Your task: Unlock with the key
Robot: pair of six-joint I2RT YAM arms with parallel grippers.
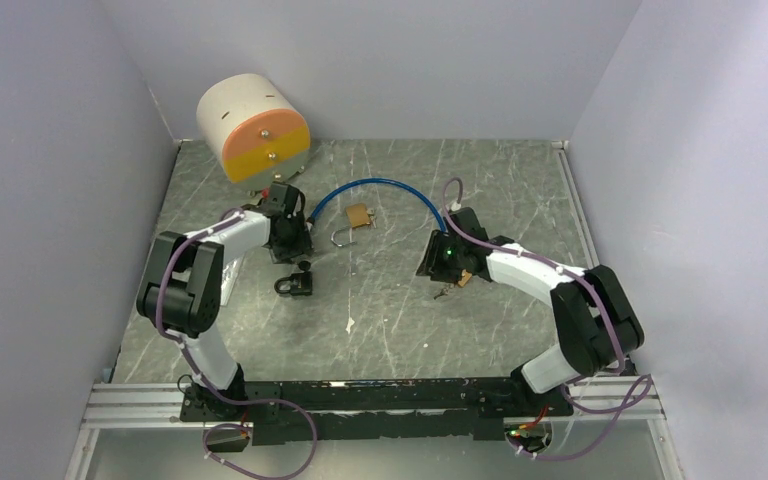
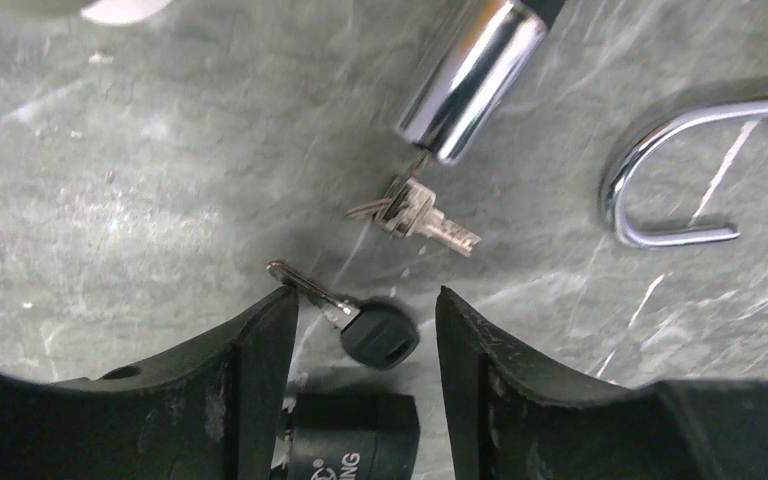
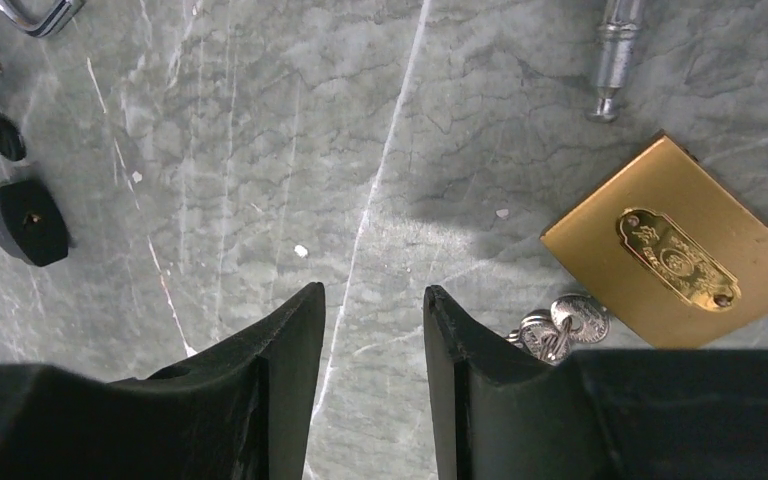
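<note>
Key pickup, grasp not yet made.
Jaws of left gripper (image 2: 365,300) stood apart astride the black-headed key (image 2: 378,337), no contact; key lay toward the table's (image 3: 260,150) left edge. Right gripper (image 3: 373,295) gaped, empty, brass padlock (image 3: 675,245) just beside it. Next move likely needed a square pinch on the key's head.

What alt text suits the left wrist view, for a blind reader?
The left gripper stands open around a black-headed key lying on a grey marbled table. Beyond it lie a bunch of silver keys, a chrome cylinder and a chrome shackle.
</note>
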